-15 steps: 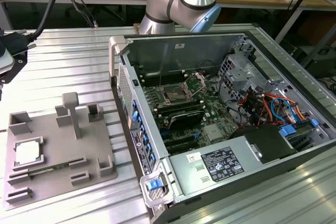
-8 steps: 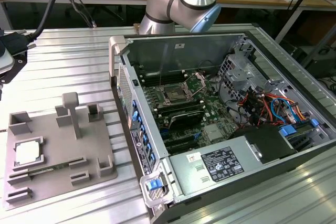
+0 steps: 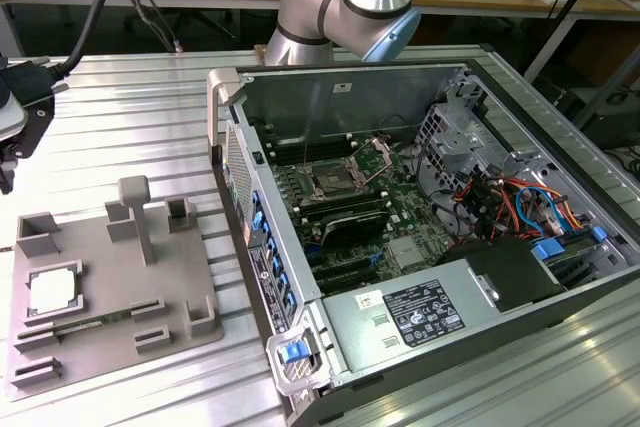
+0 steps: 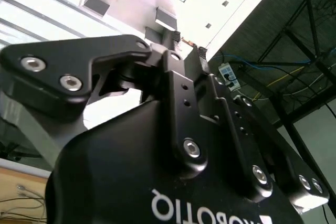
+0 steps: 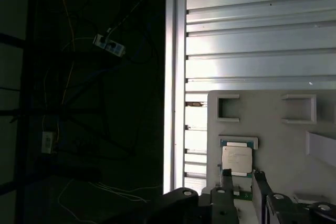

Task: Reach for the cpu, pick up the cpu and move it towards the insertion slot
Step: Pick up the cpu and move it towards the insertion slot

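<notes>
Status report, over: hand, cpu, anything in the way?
Hand barely open, well above cpu. Cpu lies flat in grey tray, not lifted. Case wall stands between tray and slot.

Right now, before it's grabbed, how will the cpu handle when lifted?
Likely stiff and light: the cpu is a thin, flat, metal-topped square. Unlikely to roll. Its smooth top and thin edges, framed by the grey tray, may make it slippery to grip.
</notes>
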Robot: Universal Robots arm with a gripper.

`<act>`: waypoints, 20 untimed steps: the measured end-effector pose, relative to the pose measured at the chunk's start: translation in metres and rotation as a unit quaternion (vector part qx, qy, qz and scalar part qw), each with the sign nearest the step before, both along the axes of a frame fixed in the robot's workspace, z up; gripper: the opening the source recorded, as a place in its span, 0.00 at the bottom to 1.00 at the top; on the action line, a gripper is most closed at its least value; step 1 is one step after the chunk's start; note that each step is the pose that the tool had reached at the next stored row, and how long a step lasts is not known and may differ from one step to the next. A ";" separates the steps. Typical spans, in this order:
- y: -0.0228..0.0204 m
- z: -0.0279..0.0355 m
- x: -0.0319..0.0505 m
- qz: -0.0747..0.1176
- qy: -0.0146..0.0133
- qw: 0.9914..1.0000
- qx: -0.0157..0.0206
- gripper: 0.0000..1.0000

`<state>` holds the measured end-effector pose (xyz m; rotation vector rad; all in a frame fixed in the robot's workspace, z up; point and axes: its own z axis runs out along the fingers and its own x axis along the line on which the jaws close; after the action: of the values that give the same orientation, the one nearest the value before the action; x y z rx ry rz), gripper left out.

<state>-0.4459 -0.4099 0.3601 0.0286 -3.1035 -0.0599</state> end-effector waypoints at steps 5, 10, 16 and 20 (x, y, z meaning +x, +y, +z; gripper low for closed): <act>0.0000 0.0000 -0.0001 0.000 0.000 1.000 0.000 0.54; 0.0000 0.0000 -0.0001 0.000 0.000 1.000 0.000 0.73; 0.0000 0.0000 -0.0002 0.000 0.000 1.000 0.000 0.73; 0.0000 -0.0006 -0.0002 0.009 0.000 1.000 0.000 0.73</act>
<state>-0.4461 -0.4100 0.3595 0.0557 -3.1025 -0.0590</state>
